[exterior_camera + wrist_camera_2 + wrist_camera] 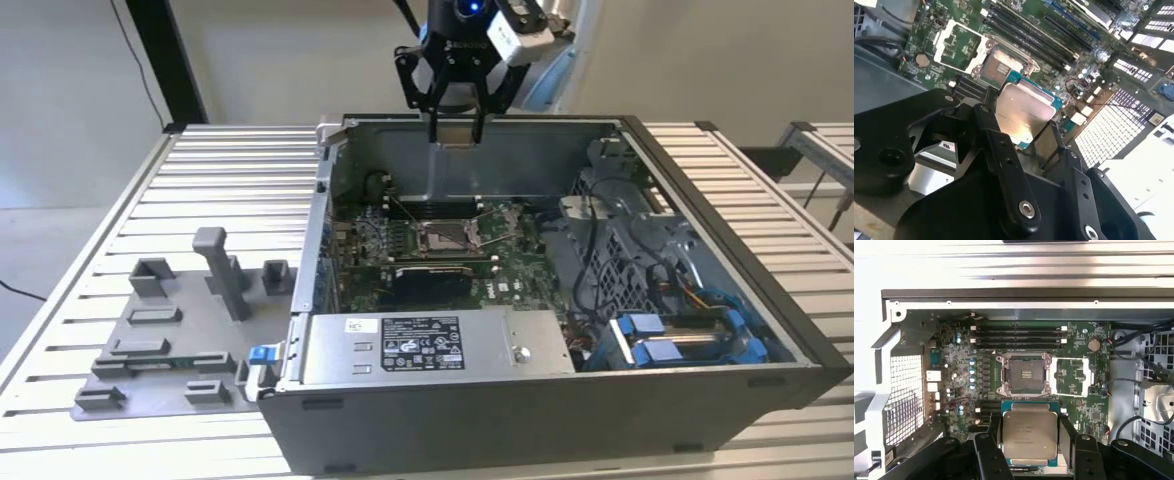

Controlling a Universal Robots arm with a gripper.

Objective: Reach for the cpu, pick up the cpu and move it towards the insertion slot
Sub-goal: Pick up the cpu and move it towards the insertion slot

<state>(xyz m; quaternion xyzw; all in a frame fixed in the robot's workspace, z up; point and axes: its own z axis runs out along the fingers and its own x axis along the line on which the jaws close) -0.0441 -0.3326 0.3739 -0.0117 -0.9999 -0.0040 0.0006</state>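
Gripper (455, 130) and cpu (455, 141) hang together above the open computer case (747, 300) in the exterior view, with the fingers closed on the small chip so that it travels clear of everything inside. The insertion slot (446, 236) lies below on the green motherboard (514, 262), roughly beneath the gripper, with the chip held high above it. The grey fixture (174, 330) sits on the slatted worktop (227, 160) at the exterior view's left.

In the second wrist view the cpu (1024, 114) shows its silvery face, pinched by its opposite edges between the black fingers (1004, 155), which leaves the flat face unobstructed. The insertion slot (1002, 65) lies beyond it with its frame open.

In the first wrist view the cpu (1029, 434) is held level, squared to the insertion slot (1024, 374), a grip that seems meant to keep it parallel to the socket.
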